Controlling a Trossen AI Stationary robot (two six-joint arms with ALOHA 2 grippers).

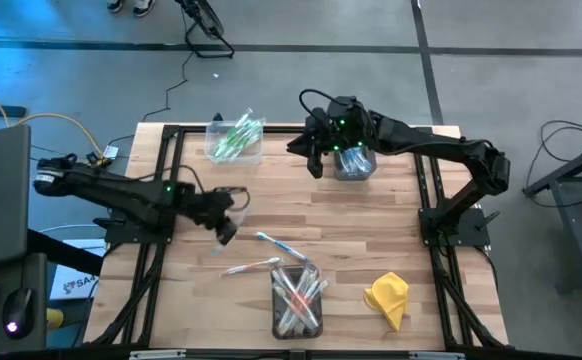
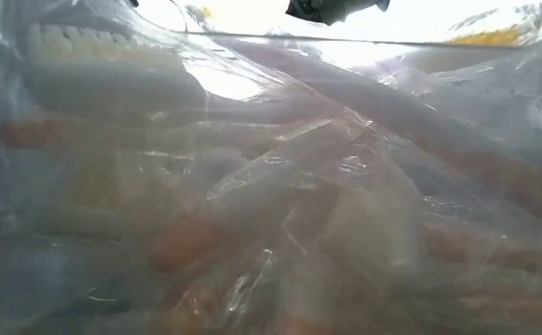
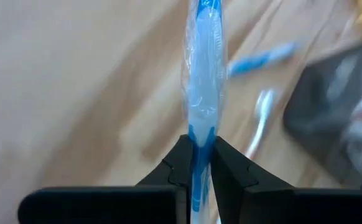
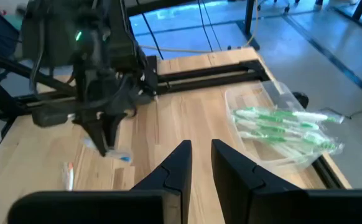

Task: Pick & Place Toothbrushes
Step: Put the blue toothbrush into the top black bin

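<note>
My left gripper (image 1: 223,230) is above the table's left middle, shut on a blue-and-white toothbrush (image 3: 203,74) in a clear wrapper. My right gripper (image 4: 199,155) hovers at the far side beside a bin of blue toothbrushes (image 1: 355,163). Its fingers stand a little apart with nothing between them. Two loose toothbrushes lie flat on the wood, a blue one (image 1: 277,243) and a pink one (image 1: 250,267). Green toothbrushes fill a clear bin (image 1: 235,140) at the far left. Red ones fill a bin (image 1: 298,300) at the near edge. My left gripper pinches the toothbrush between its two fingers at a blue stretch (image 3: 199,138) of the stick. The wrapped stick lies across the fingers, sticking out on both sides of them. The fingers slant downward from the table's left. The toothbrush (image 4: 120,155) is lifted clear of the table.
A yellow cloth (image 1: 388,297) lies at the near right. Black frame rails (image 1: 166,180) run along the table's left and right sides. The red-toothbrush bin (image 2: 271,186) fills the low view. Bare wood (image 1: 371,225) lies between the bins in the middle.
</note>
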